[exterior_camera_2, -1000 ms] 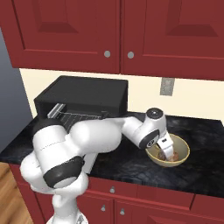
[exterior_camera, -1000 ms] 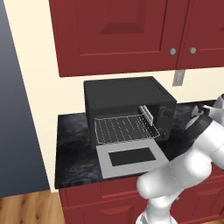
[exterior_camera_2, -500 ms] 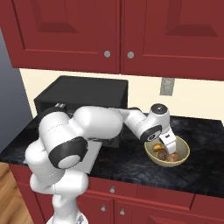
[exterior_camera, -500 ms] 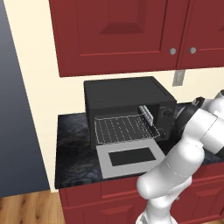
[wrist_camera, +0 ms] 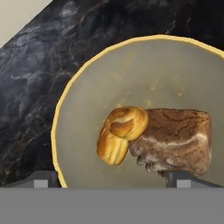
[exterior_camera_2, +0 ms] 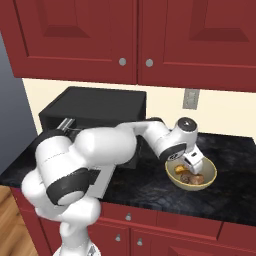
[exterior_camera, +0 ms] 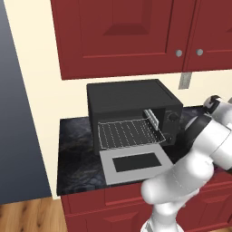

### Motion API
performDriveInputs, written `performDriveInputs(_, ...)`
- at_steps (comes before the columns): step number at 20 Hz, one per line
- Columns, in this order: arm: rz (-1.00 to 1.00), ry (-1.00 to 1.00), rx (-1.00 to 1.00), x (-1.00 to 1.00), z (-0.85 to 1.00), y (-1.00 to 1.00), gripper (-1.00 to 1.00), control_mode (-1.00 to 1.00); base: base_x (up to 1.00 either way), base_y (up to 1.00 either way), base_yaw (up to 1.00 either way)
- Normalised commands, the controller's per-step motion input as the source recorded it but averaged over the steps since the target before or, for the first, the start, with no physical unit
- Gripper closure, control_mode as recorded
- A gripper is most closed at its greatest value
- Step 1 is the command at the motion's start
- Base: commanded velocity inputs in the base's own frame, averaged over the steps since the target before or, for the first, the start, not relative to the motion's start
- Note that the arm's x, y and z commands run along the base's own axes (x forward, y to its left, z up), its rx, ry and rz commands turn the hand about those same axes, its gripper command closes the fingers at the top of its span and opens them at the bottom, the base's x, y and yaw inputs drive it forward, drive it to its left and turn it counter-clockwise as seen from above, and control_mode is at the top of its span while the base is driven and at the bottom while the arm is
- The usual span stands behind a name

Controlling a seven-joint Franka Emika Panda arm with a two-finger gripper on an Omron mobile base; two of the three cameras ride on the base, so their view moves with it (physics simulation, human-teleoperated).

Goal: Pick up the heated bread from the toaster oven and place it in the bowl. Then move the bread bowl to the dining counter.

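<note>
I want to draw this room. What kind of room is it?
It looks like a kitchen. A toaster oven sits on a dark marbled counter, red cabinets hang above, and a bowl holds bread.

You see a golden-orange bread [wrist_camera: 121, 139] with browned ridges beside a mottled brown flat piece [wrist_camera: 175, 140] streaked with a paler band, both in a tan bowl [wrist_camera: 83, 100] with a yellow rim. The counter [wrist_camera: 39, 83] is black with grey marbling, the toaster oven [exterior_camera: 131, 102] black with a grey door [exterior_camera: 136, 164], and the cabinets [exterior_camera_2: 80, 40] are deep red.
</note>
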Motion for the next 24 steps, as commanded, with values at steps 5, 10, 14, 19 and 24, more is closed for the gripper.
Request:
performDriveInputs(5,0.23,-0.01,-0.13,-0.28,0.01,0.72,-1.00,-1.00,0.00,0.00,0.00)
performDriveInputs(10,0.08,0.03,-0.12,-0.15,-0.04,0.30,-1.00,-1.00,0.00,0.00,0.00)
performDriveInputs(14,0.07,0.00,-0.07,0.00,-0.39,0.00,-1.00,-1.00,0.00,0.00,0.00)
performDriveInputs(19,0.05,0.00,-0.02,0.00,-0.18,-0.02,-1.00,-1.00,0.00,0.00,0.00)
performDriveInputs(24,0.09,0.00,-0.04,0.01,-0.01,-0.23,-1.00,-1.00,0.00,0.00,0.00)
